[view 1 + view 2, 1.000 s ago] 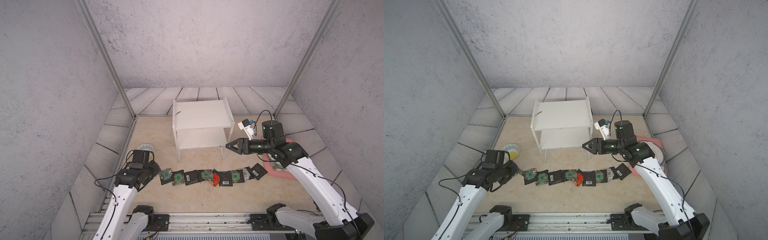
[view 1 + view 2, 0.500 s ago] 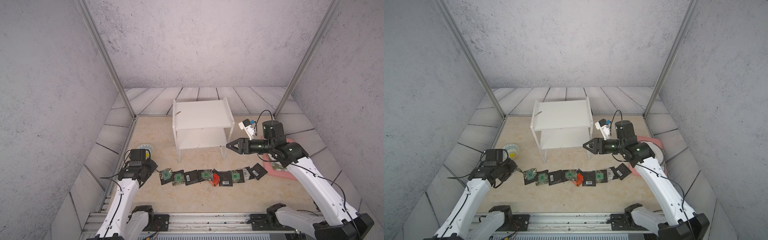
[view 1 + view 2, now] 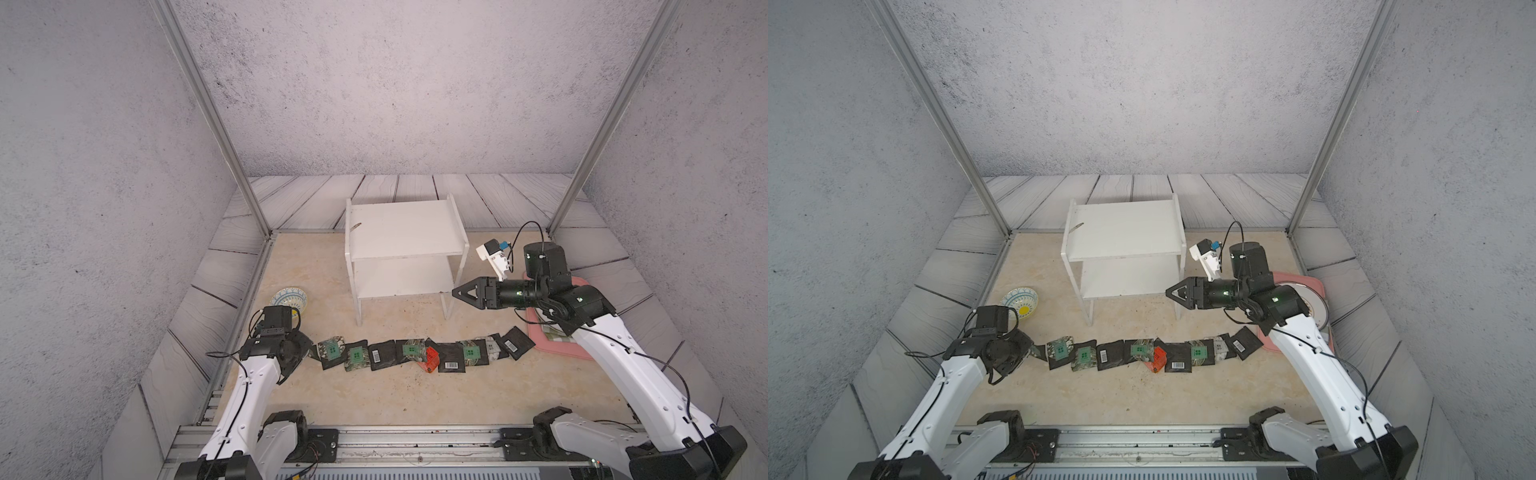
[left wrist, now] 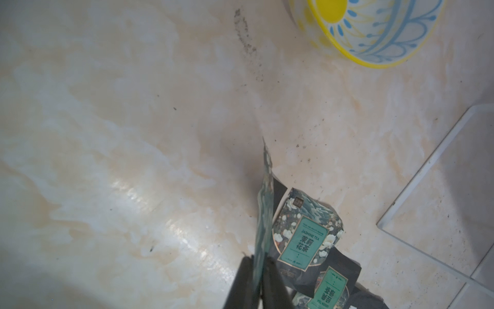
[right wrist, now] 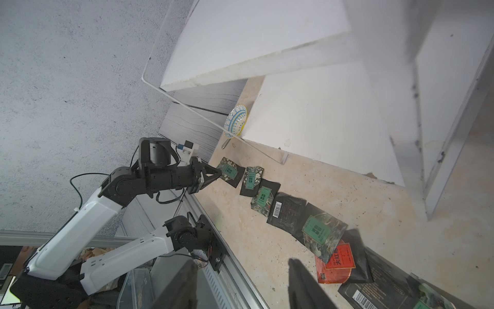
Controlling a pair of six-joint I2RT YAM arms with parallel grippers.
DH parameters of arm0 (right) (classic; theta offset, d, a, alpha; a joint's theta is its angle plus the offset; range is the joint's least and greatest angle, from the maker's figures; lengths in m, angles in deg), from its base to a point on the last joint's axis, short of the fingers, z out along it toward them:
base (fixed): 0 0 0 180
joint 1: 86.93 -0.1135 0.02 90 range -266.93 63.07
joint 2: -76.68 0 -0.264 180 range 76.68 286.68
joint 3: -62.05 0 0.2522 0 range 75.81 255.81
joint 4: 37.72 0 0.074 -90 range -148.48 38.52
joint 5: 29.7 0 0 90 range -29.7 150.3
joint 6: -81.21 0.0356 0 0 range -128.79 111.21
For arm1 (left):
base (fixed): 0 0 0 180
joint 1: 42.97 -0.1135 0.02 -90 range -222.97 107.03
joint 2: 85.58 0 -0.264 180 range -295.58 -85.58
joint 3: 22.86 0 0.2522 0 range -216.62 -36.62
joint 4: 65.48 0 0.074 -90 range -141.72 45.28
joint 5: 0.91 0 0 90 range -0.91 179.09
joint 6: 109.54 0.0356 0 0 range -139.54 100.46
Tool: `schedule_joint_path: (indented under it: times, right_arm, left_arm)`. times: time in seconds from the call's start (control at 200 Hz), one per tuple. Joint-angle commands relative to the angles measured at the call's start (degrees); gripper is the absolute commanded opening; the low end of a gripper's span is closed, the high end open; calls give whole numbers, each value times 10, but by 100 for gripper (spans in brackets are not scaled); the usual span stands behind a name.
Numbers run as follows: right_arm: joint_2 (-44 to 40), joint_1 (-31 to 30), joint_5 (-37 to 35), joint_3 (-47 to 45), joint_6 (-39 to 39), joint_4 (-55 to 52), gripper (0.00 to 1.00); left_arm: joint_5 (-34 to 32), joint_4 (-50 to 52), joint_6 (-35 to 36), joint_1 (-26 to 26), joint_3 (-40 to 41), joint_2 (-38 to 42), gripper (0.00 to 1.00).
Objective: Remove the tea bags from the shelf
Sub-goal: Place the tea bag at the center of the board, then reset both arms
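Note:
The white shelf stands at the middle back, and both its boards are bare apart from a small brown scrap. Several tea bags lie in a row on the floor in front of it, a red-orange one among them. My left gripper is at the row's left end, shut on a tea bag held edge-on beside a jasmine sachet. By the shelf's front right leg my right gripper hangs open and holds nothing.
A blue and yellow bowl sits left of the shelf, just behind the left wrist. Under the right arm lies a pink tray with a plate. Metal frame posts and a rail border the floor.
The left arm has shifted slightly at the left end of the row, still with the tea bag between its fingers. The right arm has not moved.

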Motion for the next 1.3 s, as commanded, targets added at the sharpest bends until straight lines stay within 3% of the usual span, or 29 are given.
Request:
schedule_joint_path:
  times: [0.0, 0.115, 0.37, 0.54, 0.916, 1.001, 1.056, 1.111, 1.126, 1.136, 1.296]
  right_arm:
    - [-13, 3, 10, -6, 4, 20, 57]
    - [-10, 2, 11, -1, 1, 17, 57]
    - [-7, 4, 5, 8, -6, 9, 57]
    - [-10, 11, -16, 23, -13, -8, 58]
    - [-19, 107, -94, 56, 0, -16, 75]
    - [-8, 127, -160, 67, -4, -24, 81]
    - [5, 131, -262, 82, -8, -49, 99]
    - [26, 133, -368, 106, -14, -85, 99]
    - [33, 134, -391, 111, -17, -91, 99]
    - [36, 135, -406, 114, -18, -95, 99]
    - [51, 137, -627, 69, -27, -29, 99]
  left_arm:
    - [-30, 42, -5, -6, 5, 13, 26]
    - [-35, 56, -4, -6, 0, 16, 36]
    - [-59, 112, -1, -6, -46, 28, 41]
    - [-48, 123, 24, -6, -81, 32, 49]
    - [4, 85, 154, 3, -239, -18, 74]
    - [-8, 83, 188, 4, -287, -50, 79]
    - [-8, 76, 209, 4, -316, -72, 82]
    - [-2, 65, 229, 6, -341, -96, 84]
    - [0, 63, 234, 7, -347, -102, 97]
    - [-1, 61, 238, 9, -351, -107, 100]
    - [-50, 9, 284, 28, -379, -159, 99]
